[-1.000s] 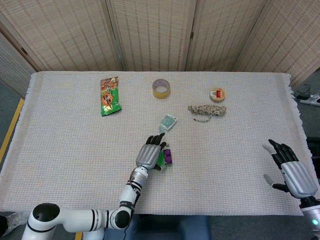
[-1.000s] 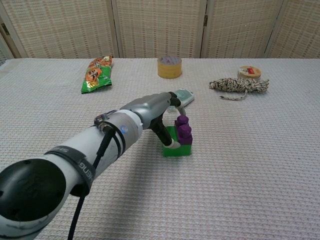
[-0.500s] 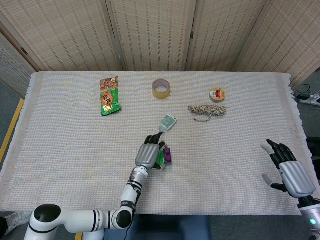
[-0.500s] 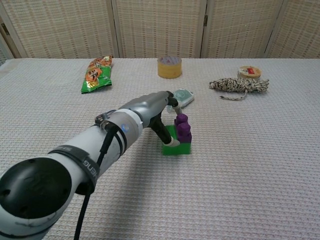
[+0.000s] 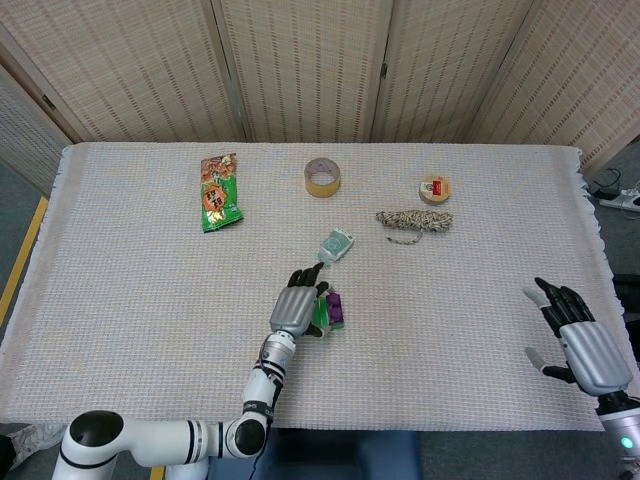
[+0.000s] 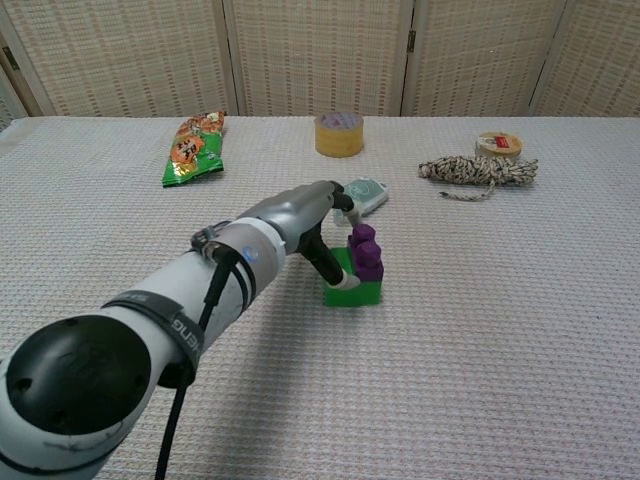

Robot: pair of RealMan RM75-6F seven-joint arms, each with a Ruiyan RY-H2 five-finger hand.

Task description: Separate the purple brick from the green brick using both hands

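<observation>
Near the middle of the counter (image 5: 120, 300), the green brick (image 6: 352, 290) is gripped by the left robot hand (image 5: 298, 308), apparently thumb against its near-left edge. The purple brick (image 6: 366, 252) is seated on top. The right robot hand (image 5: 585, 342) is held apart, fingers spread, holding nothing, far right.

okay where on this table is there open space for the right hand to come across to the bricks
The woven tablecloth lies bare between the right hand and the purple brick on the green brick, held by the left hand. It is crowded behind: small green packet, coiled speckled rope, round yellow tin, tan tape roll.
</observation>
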